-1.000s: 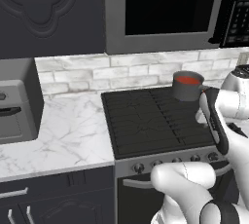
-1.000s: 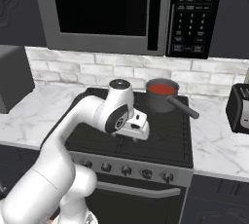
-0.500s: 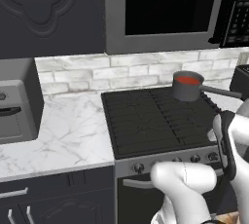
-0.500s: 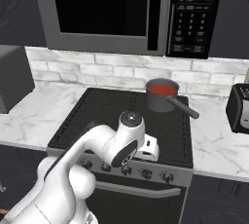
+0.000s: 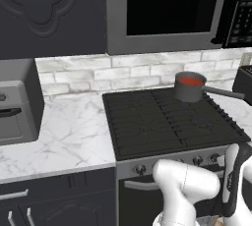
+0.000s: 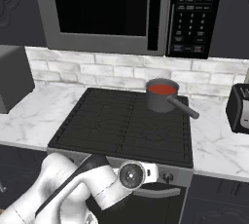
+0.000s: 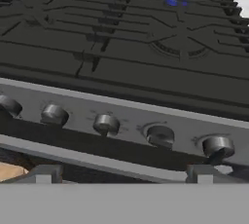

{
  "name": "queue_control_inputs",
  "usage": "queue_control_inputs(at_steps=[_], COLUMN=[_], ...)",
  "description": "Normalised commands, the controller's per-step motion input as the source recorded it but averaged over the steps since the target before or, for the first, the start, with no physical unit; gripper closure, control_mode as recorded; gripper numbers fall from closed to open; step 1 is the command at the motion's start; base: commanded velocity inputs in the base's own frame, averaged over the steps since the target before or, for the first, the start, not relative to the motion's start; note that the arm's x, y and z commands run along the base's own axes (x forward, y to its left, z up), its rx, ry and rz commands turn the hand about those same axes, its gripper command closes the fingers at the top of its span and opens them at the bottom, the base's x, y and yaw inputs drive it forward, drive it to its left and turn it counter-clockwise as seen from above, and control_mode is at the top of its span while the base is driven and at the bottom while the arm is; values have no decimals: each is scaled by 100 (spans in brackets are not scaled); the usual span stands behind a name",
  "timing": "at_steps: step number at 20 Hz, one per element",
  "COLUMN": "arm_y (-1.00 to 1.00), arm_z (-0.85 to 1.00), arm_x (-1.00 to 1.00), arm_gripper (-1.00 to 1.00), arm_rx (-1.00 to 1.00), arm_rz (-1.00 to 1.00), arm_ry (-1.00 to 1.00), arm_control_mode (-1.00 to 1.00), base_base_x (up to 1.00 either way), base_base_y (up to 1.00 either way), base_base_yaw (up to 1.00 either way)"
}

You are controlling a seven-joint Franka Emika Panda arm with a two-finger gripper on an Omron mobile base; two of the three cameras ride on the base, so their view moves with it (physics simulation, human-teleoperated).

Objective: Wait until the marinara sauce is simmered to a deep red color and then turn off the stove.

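So the marinara sauce sits in its little dark saucepan on the back right burner of the stove, and from the hand camera you can spot a blue flame under the pan, so that burner's lit. The sauce looks a fairly bright red to me, maybe not deep enough yet (hard to call from these angles).

The tool is low in front of the stove's silver panel, jaws spread wide with nothing in them, aimed at the row of knobs.

Handling-wise: a knob is small, round, rigid and probably a bit slick, so I'd pinch it square across its sides and twist. Which knob runs the back right burner I can't tell. Marble bench either side.
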Motion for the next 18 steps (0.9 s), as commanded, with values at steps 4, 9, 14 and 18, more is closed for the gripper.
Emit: queue_control_inputs(at_steps=[4, 9, 14, 18], arm_y=[0, 0, 0, 0], arm_z=[-47, -40, -16, -17], arm_x=[-40, -33, -12, 0], arm_gripper=[-100, -100, -100, -100], arm_rx=[-6, -8, -2, -6], arm_rz=[20, 17, 11, 12], arm_ry=[-48, -42, -26, -14], arm_control_mode=[-100, -100, -100, -100], base_base_x=[0, 0, 0, 0], base_base_y=[0, 0, 0, 0], base_base_yaw=[0, 0, 0, 0])
